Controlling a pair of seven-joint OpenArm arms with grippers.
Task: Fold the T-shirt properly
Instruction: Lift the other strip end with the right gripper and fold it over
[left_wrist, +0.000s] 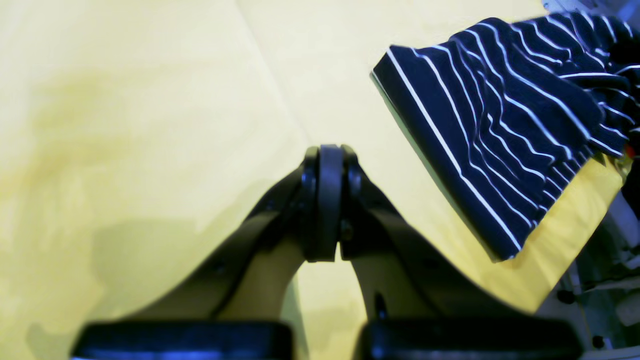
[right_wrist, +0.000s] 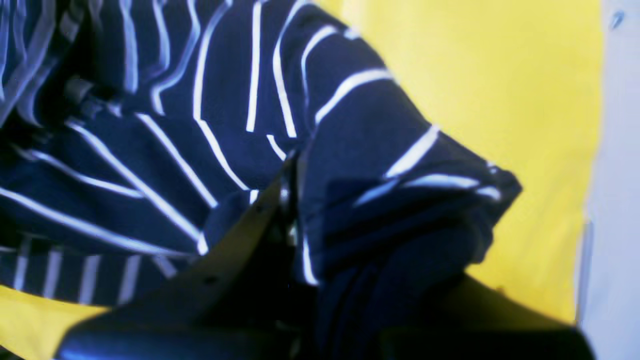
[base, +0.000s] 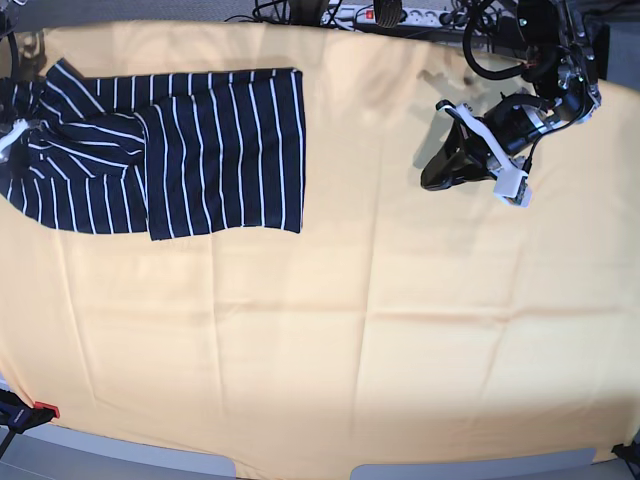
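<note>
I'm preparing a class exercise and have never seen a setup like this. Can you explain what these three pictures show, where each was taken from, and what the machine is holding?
This is a robot with two arms, working over a table covered in a yellow cloth. The wide picture looks down from above. The other two come from cameras mounted on each arm's wrist, looking along its pincers. A dark T-shirt with thin white stripes lies partly folded at the table's far left corner. The left gripper is shut and empty, away from the shirt. The right gripper has closed on a bunch of the shirt's fabric, though in the overhead view it sits at the very edge, barely visible.
</note>
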